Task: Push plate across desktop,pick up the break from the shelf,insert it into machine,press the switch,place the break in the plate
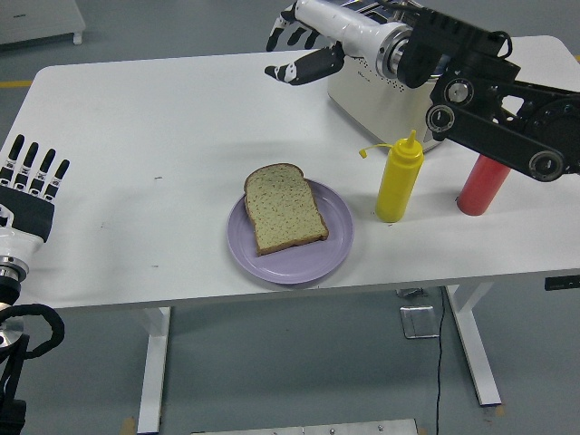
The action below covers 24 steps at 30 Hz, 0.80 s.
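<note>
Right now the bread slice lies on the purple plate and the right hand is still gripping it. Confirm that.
Not quite. The bread slice does lie on the purple plate, but the right hand is not gripping it. The head view shows that hand raised well clear, up near the toaster, fingers open and holding nothing.

The white worktop (163,136) carries a purple plate (294,258) near its front edge, a yellow squeeze bottle (399,181) and red bottle (483,183) to the right, and a toaster (381,91) behind them.
</note>
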Each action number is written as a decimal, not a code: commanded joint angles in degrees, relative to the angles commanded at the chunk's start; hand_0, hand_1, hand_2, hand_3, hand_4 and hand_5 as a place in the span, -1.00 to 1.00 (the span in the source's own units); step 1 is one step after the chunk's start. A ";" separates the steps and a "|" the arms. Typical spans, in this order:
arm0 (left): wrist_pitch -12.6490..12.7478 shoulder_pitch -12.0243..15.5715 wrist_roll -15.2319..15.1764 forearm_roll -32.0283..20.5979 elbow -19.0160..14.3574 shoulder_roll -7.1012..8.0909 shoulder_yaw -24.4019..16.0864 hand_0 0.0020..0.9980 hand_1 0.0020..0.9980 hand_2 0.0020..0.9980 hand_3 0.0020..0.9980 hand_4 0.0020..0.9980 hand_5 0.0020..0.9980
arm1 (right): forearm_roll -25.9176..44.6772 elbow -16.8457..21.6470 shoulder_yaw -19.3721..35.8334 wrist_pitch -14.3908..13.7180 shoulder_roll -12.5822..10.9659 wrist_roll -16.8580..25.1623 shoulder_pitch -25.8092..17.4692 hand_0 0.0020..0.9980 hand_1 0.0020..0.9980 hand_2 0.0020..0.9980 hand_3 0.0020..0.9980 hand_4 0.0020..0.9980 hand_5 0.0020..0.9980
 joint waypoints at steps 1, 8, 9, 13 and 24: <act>0.00 0.07 0.00 0.00 -0.02 0.04 -0.02 0.63 0.74 0.89 0.62 0.22 1.00 | 0.84 0.15 1.62 -1.24 -0.78 0.87 -0.53 0.33 0.47 0.56 0.64 0.34 -0.27; -0.05 0.32 0.03 -0.02 -0.40 0.65 -0.52 0.63 0.74 0.89 0.62 0.22 1.00 | 10.58 0.83 13.64 -9.37 -7.51 7.28 -5.86 0.55 0.54 0.61 0.60 -0.05 -0.26; -0.06 0.38 0.03 -0.02 -0.50 0.78 -0.71 0.63 0.74 0.89 0.62 0.22 1.00 | 12.54 0.88 15.46 -10.12 -8.69 8.05 -6.93 0.55 0.54 0.61 0.60 -0.05 -0.26; -0.13 0.59 0.01 -0.04 -0.90 1.30 -1.54 0.64 0.74 0.89 0.62 0.21 1.00 | 20.58 0.69 22.88 -10.63 -12.76 10.14 -11.37 0.64 0.60 0.62 0.61 -0.15 -0.20; -0.33 0.39 0.11 -0.05 -1.43 1.72 -2.32 0.64 0.75 0.89 0.62 0.21 1.00 | 41.82 1.97 43.78 -5.26 -19.06 12.16 -27.72 0.72 0.64 0.62 0.60 -0.24 -0.08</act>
